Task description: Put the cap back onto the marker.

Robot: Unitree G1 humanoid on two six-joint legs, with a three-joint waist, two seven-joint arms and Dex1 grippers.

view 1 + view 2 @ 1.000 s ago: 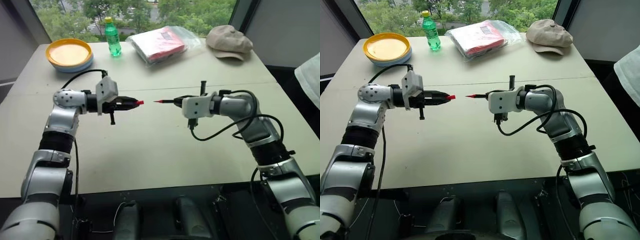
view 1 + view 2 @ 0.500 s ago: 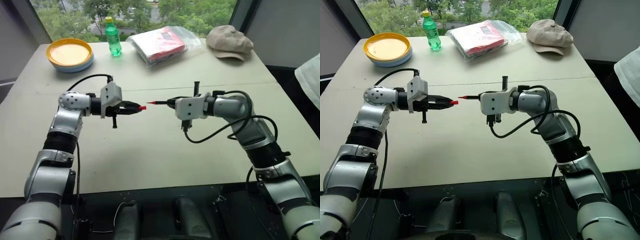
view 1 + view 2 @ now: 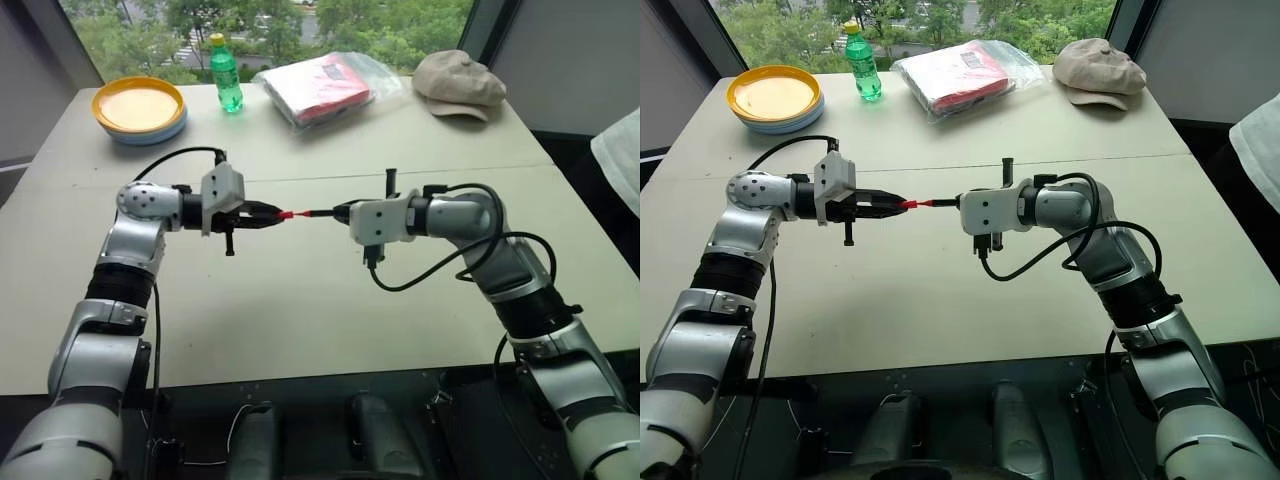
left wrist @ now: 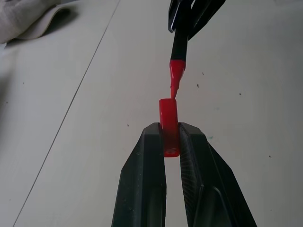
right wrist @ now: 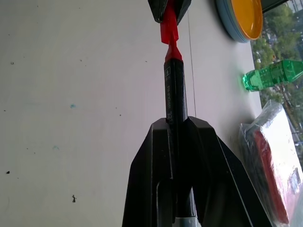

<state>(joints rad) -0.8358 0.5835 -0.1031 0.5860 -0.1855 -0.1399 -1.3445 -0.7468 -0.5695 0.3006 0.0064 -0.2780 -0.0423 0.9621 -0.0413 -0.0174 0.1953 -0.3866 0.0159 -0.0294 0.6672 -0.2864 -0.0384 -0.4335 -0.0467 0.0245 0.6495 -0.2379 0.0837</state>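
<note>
where the two arms meet above the middle of the tabletop, the left gripper is clamped on the red cap, its two black fingers pressed against the cap's sides with the open end facing outward. the right gripper is closed around the black barrel of the marker, which is held clear of the tabletop and aimed at the cap. the marker's red tip meets the cap's mouth; whether it has entered cannot be told. containers: a clear plastic bag at the far edge holds a red flat item; a stack of shallow dishes, yellow-orange on top and bluish beneath, sits at the far left corner with nothing visible in it; a green bottle with a yellow lid stands upright beside the stack. a beige cap-style hat lies near the far right corner.
</note>
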